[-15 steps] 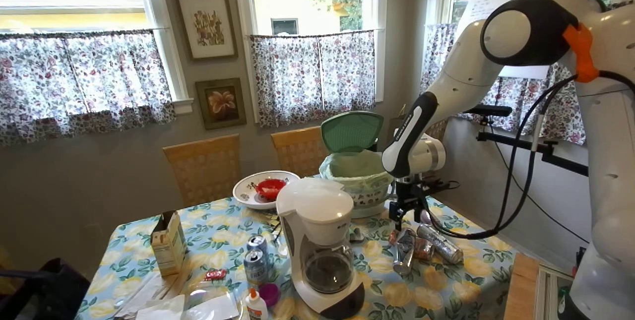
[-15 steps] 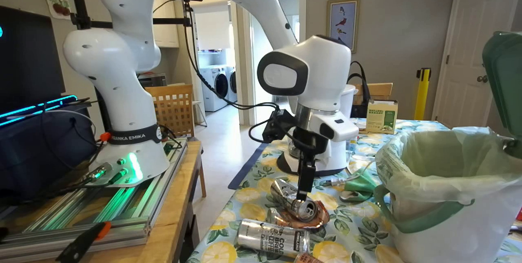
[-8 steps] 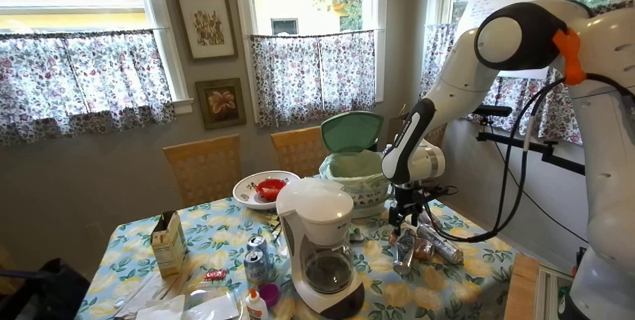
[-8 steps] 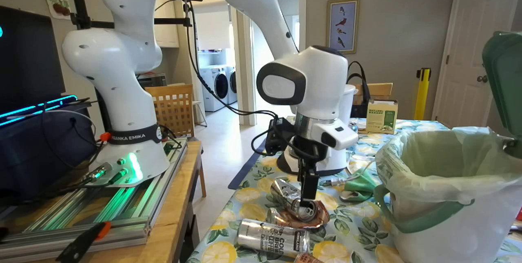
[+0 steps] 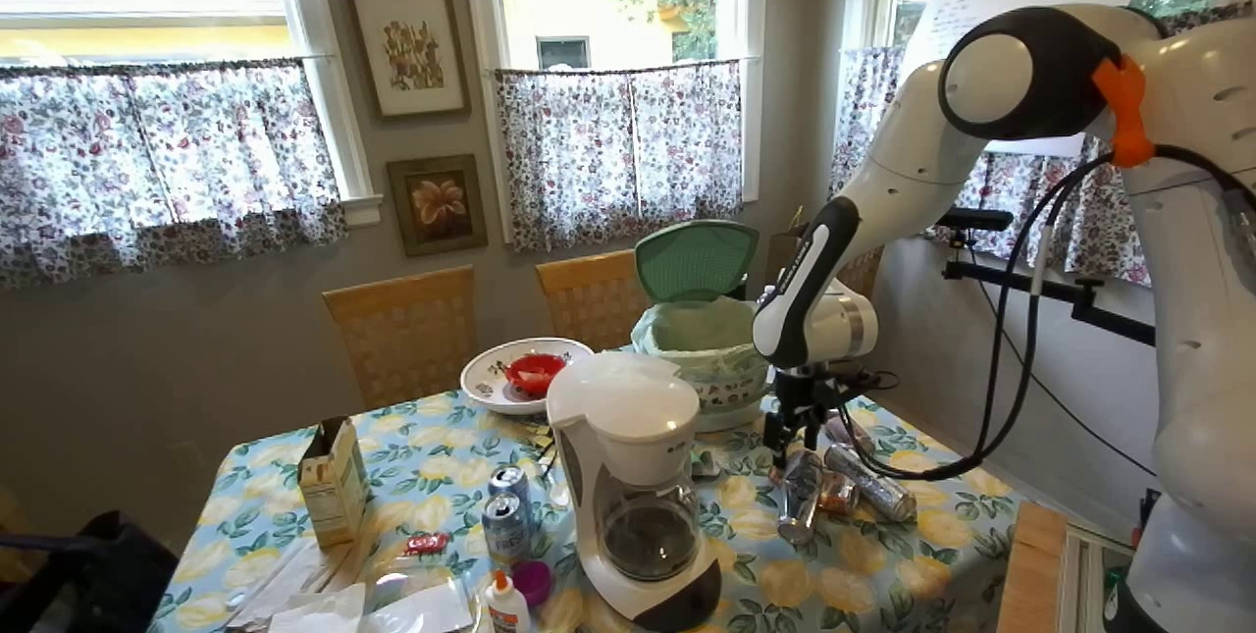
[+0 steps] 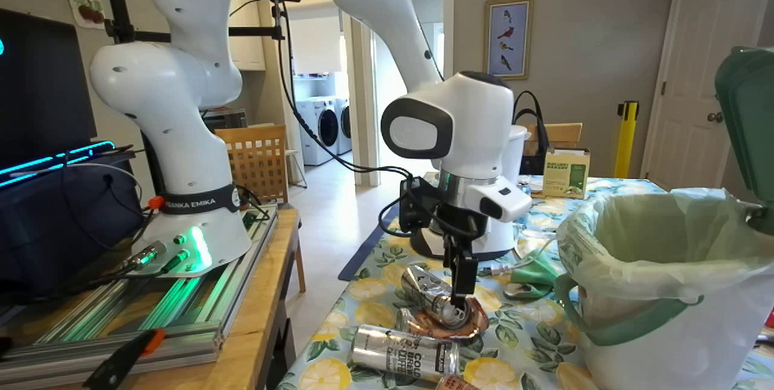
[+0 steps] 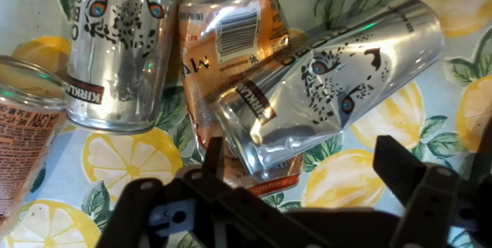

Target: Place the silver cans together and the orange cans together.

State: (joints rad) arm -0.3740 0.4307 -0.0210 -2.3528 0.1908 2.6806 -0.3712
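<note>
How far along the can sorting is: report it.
Done: seemingly nothing; the dented silver can lies partly over the crushed orange can. In hand: nothing; the gripper is open. Left: placing them with the nearby silver can and the nearby orange can, respectively.

From its base (image 6: 187, 224), which stands outside the edge of the desk (image 5: 947, 537), the arm (image 5: 917, 126) arches up, over and down to the wrist (image 5: 839, 324), where the claw (image 7: 300, 152) hangs in from that same edge, its two fingers (image 7: 398, 167) pointing downward and spread well apart.
</note>
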